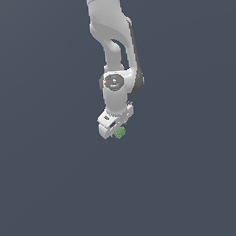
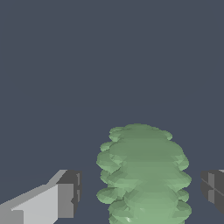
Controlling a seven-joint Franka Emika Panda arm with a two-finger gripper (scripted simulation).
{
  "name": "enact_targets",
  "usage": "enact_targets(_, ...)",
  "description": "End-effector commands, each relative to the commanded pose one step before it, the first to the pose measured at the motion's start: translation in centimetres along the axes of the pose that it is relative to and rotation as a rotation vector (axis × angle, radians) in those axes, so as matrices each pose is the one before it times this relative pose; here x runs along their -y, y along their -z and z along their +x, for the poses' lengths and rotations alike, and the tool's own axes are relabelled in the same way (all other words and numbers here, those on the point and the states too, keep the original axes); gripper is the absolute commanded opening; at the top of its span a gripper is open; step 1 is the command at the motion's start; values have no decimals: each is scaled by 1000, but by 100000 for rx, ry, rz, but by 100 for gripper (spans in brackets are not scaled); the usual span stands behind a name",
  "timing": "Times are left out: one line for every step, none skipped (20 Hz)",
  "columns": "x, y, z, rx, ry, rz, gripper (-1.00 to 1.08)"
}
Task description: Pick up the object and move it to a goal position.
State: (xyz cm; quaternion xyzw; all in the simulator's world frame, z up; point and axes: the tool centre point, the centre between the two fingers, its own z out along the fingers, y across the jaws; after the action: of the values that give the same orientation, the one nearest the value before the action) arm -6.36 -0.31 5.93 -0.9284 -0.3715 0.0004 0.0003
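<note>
The object is a bumpy light-green ball (image 1: pixel 120 133), tiny beside the white arm, and it sits right under the gripper (image 1: pixel 115 130) on the flat grey ground. In the wrist view the ball (image 2: pixel 144 175) lies between the two fingers, with a small gap to each. One finger (image 2: pixel 65 199) is white with a dark pad, and the other (image 2: pixel 213 187) shows only its dark tip. The gripper (image 2: pixel 141 189) is open around the ball and does not touch it.
Only plain dark grey ground (image 1: pixel 56 195) shows around the arm. The white arm (image 1: pixel 112 50) rises above the gripper in the exterior view.
</note>
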Motion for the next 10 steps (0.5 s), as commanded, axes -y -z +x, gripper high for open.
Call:
enact_targets(-20, -845, 20, -59, 84, -64, 100)
enact_targets(-20, -196, 6, 0, 0, 0, 100)
enact_targets(-17, -136, 8, 0, 0, 0, 100)
enact_targets(-12, -80, 6, 0, 0, 0, 100)
enact_targets(-4, -26, 2, 0, 0, 0, 100)
enact_targets(0, 0, 0, 0, 0, 0, -100)
enact_targets(0, 0, 0, 0, 0, 0, -100)
enact_targets(0, 0, 0, 0, 0, 0, -100)
enact_targets(0, 0, 0, 0, 0, 0, -100)
enact_targets(0, 0, 0, 0, 0, 0, -100)
